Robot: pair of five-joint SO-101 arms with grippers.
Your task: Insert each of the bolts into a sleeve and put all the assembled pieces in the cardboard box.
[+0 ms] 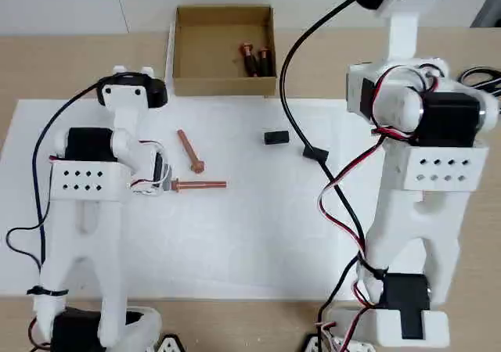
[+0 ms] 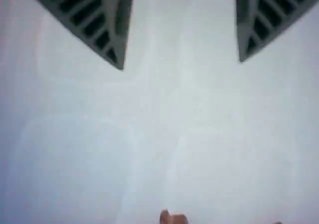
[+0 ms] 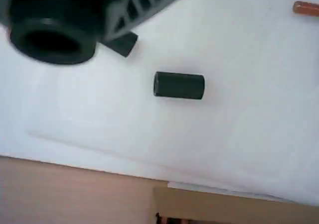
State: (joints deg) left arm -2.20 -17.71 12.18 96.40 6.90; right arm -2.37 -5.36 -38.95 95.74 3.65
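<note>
Two copper bolts lie on the white mat (image 1: pixel 258 235): one slanted (image 1: pixel 190 151), one level (image 1: pixel 200 184). My left gripper (image 2: pixel 182 64) hangs open over bare mat just left of the level bolt, whose end (image 2: pixel 172 217) peeks in at the left wrist view's edge. A black sleeve (image 1: pixel 275 138) (image 3: pixel 178 85) lies mid-mat, and a second sleeve (image 1: pixel 313 152) (image 3: pixel 124 44) rests under a cable. My right gripper (image 3: pixel 99 32) appears shut on a third black sleeve (image 3: pixel 52 40), held close to the camera. The cardboard box (image 1: pixel 223 86) holds assembled pieces (image 1: pixel 257 59).
The box (image 3: pixel 234 206) stands at the mat's far edge, a white flap (image 1: pixel 168 55) on its left side. A black cable (image 1: pixel 293 94) crosses the mat from the right arm. Bare wooden table (image 1: pixel 47 62) surrounds the mat. The mat's near half has free room.
</note>
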